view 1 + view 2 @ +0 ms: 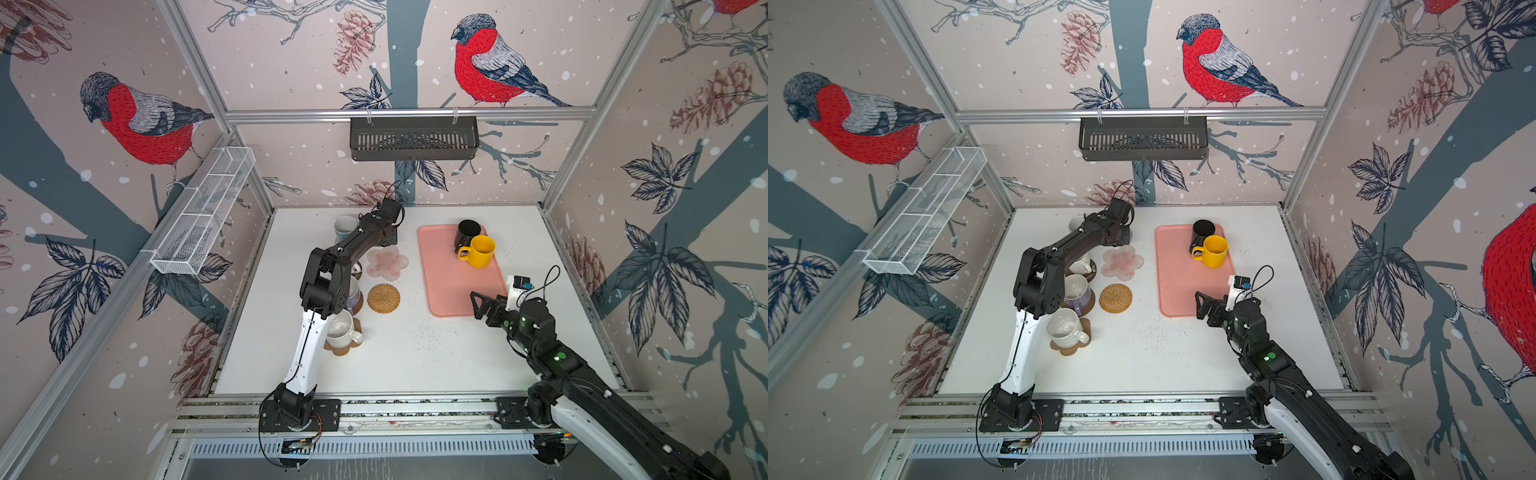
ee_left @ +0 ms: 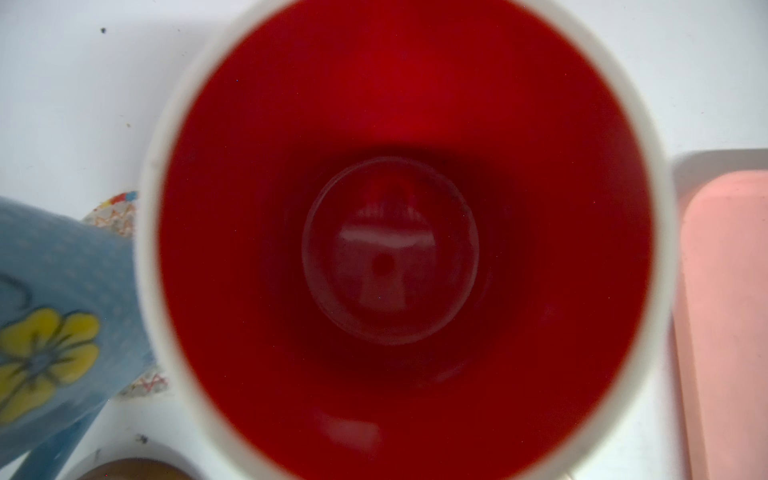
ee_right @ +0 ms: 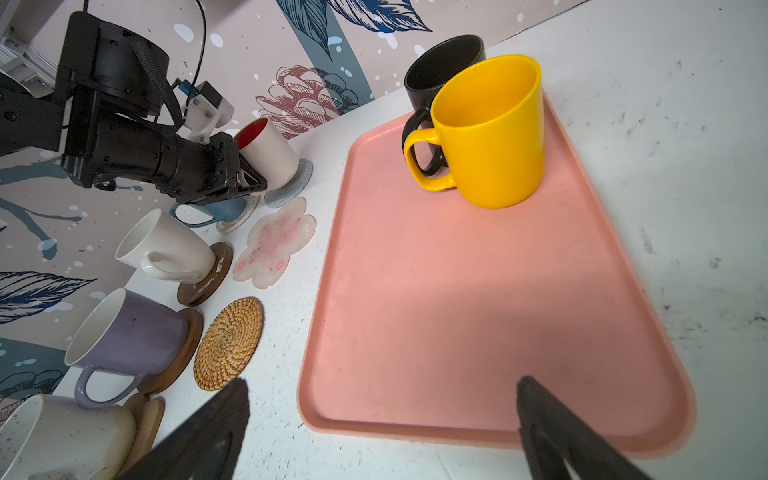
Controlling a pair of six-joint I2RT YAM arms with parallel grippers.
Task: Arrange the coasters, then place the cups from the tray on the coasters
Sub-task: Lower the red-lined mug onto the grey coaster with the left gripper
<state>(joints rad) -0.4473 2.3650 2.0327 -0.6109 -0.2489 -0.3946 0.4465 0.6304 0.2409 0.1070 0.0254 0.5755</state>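
My left gripper (image 3: 249, 176) is shut on the side of the white cup with red inside (image 3: 270, 151), which stands on a grey-blue woven coaster (image 3: 297, 185). The left wrist view looks straight down into that cup (image 2: 395, 208). A yellow cup (image 1: 480, 251) and a black cup (image 1: 467, 232) stand at the far end of the pink tray (image 1: 457, 291). The pink flower coaster (image 1: 387, 262) and the wicker coaster (image 1: 383, 297) lie bare. My right gripper (image 3: 382, 382) hangs open over the tray's near edge, holding nothing.
Left of the bare coasters stand a light blue cup (image 1: 345, 228), a white cup (image 3: 166, 249) on a brown disc, a lavender cup (image 3: 124, 332) and a cream cup (image 1: 340, 330) on a cork flower. A dark slotted basket (image 1: 413, 139) and a white mesh rack (image 1: 203, 212) hang on the walls.
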